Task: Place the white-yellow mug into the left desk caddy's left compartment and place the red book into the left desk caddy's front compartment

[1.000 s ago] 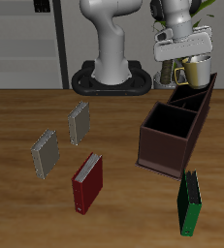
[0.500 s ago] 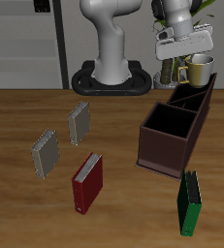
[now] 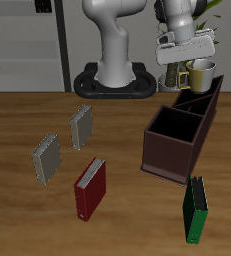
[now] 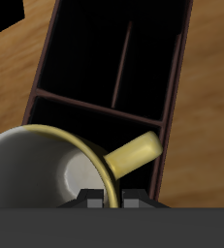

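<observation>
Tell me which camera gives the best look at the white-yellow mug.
The wrist view. The white-yellow mug fills much of that picture: its rim, pale inside and yellow handle show clearly, with the left desk caddy and its dividers beyond. In the exterior view the mug is small, raised over the caddy's far end, beside the gripper.

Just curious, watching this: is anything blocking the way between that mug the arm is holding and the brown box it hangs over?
Nothing visible. The gripper holds the white-yellow mug above the left desk caddy, whose sections look open and dark inside.
</observation>
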